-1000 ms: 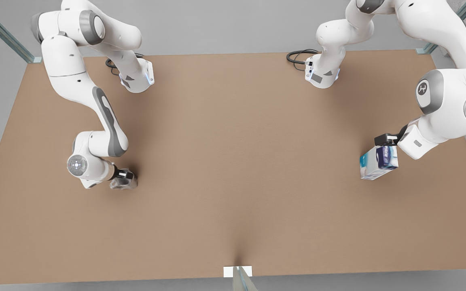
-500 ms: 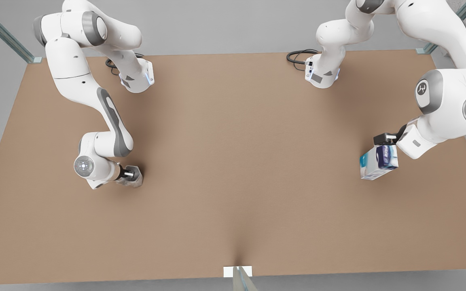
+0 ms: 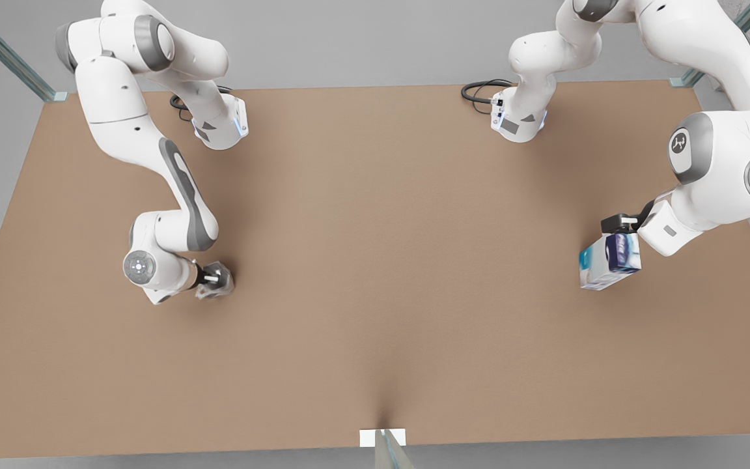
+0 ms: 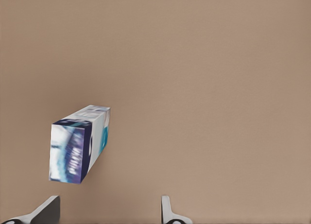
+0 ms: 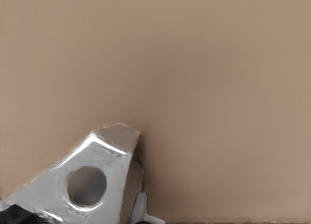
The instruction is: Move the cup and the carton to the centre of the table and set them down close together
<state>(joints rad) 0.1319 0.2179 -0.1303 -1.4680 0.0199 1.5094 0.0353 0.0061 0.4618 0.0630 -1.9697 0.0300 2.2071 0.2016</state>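
Black cables (image 3: 479,88) coiled at table's far edge; small white tag (image 3: 368,438) at near edge.

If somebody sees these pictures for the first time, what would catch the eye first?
Two white arms reach over a big brown table. At the front view's left, the right gripper holds the small grey cup. At the front view's right, the left gripper hangs open near the blue and white carton, not gripping it.

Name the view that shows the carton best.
The left wrist view: the carton lies unobstructed, printed faces legible, apart from the gripper. In the front view the carton sits partly under the left gripper.
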